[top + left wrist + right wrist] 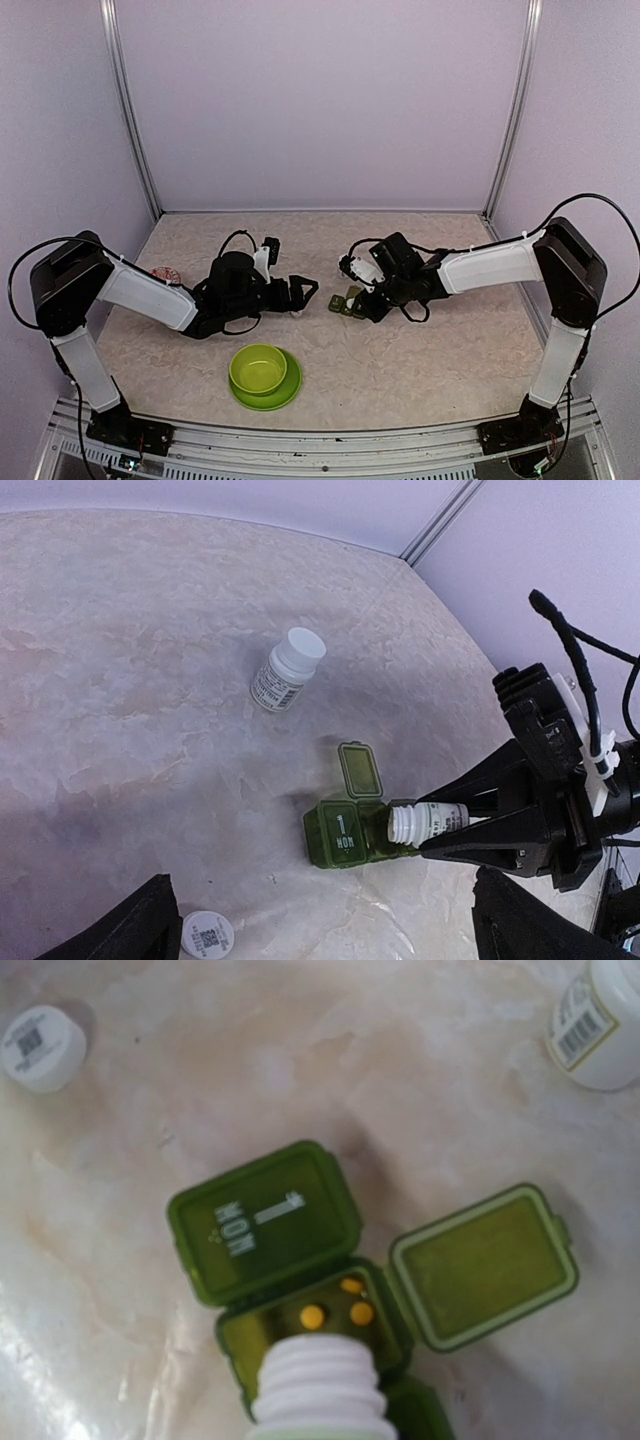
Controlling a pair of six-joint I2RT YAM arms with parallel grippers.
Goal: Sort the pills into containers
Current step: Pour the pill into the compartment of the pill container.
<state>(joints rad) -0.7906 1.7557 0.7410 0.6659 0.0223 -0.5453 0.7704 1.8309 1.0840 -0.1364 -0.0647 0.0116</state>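
**Right arm holds open bottle over pill box, left arm idle**

Top view: dark green three-compartment plastic pill box [345, 301] sits on the beige marbled tabletop [420, 370], right of centre, between the two grippers. Right gripper [358, 297] is directly over it. Left gripper [303, 292] is just left of the box, jaws spread wide, holding nothing. Lime-green round bowl [258, 367] on its matching plate [291, 391] sits near the front edge, well apart from the box.

Left wrist: right gripper [432, 828] is pinching a small white uncapped plastic bottle [428, 822], which lies roughly level with its mouth over the box [340, 838]. One lid [360, 771] is flipped open. A capped white labelled bottle [288, 668] stands upright on the far side of the box. A loose white round cap [207, 935] lies by the left gripper [325, 927].

Right wrist: threaded bottle neck [318, 1378] over the open middle compartment; three round yellow pills [312, 1315] inside. The "MON" compartment [265, 1222] is lidded. The third compartment is mostly hidden.
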